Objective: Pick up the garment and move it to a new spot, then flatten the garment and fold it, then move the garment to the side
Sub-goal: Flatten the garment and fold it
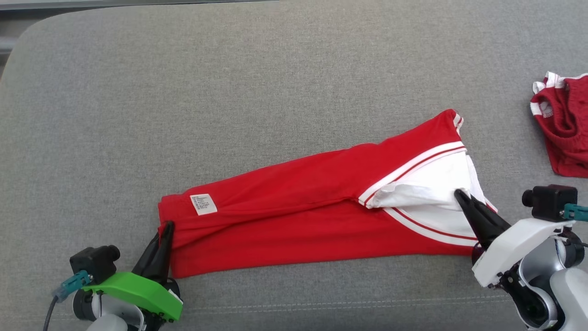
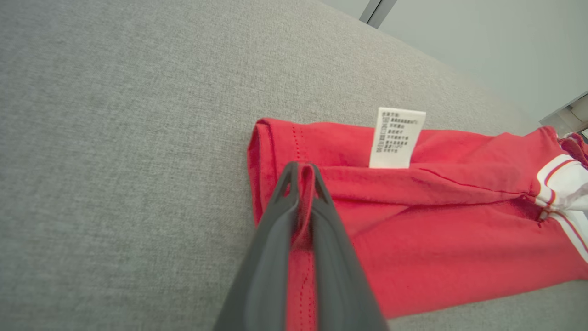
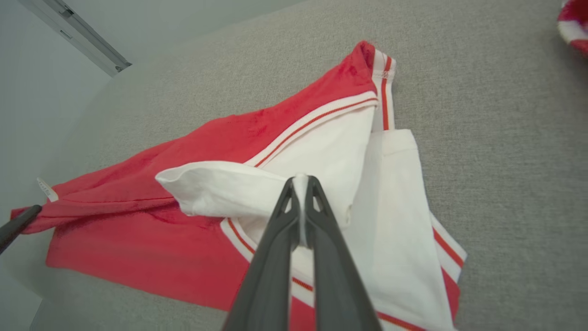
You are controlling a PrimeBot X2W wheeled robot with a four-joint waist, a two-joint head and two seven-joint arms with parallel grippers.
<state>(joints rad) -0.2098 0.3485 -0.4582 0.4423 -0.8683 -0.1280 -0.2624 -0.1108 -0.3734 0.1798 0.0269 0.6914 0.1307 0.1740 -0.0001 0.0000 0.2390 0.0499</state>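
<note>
Nearest the head camera, the left gripper was seen at the lower left, its fingers pressed together on the red hem end of the garment. The right gripper was seen at the lower right, its fingers pinched on a white flap at the other end. The garment was laid as a long, slightly slanted band across the middle of the grey surface, with a care label near its left end. A second red-and-white garment was seen well apart, at the right edge.

In the left wrist view, a fold of red cloth was shown clamped between the fingers, just beside the hem corner, with the label just beyond.

In the right wrist view, the fingers were shown closed on the tip of the white flap, which was raised and puckered above the striped panel.

The step in hand was judged to be the flattening and folding. It would be done well if both ends were drawn apart evenly, the band were kept low over the surface, the white flap were laid smooth before release, and the edges were matched.

Two grippers, two garments and one label were counted.
</note>
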